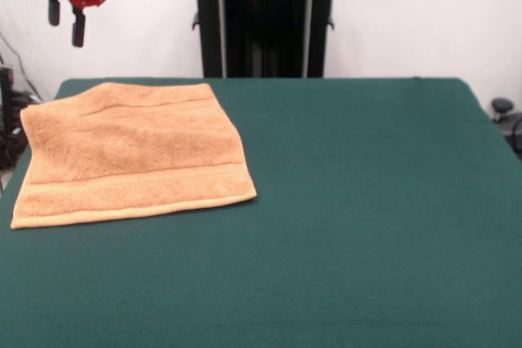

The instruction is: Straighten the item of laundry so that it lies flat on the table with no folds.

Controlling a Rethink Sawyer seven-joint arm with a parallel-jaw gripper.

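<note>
Now towel flat on green table, white wall behind; jaws raised, open, empty

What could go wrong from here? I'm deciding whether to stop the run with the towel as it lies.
The towel lies at the table's left edge, one corner at the rim; a push could slide it off. Its far-left corner looks slightly rumpled, so calling it flat may be premature. The gripper hangs above that corner; a descent could bunch it.
</note>
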